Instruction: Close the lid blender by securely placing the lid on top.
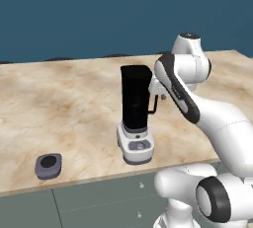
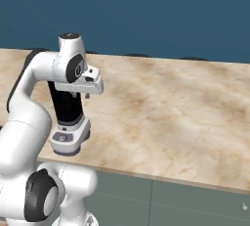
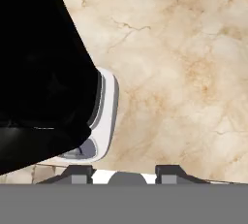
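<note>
Grey and flat, the lid [image 1: 48, 166] lies in the lower left of the left base view, on the marble counter [image 1: 59, 108] near its front edge, knob up; no long axis to align with. Well apart from it stands the blender [image 1: 136, 118], centre frame, jar top uncovered. My claw [image 2: 88, 94] hangs just beside the jar, on the handle side, so the lid lies beyond the blender from me, toward frame left. My fingertips [image 3: 80, 173] stand apart, holding nothing.
</note>
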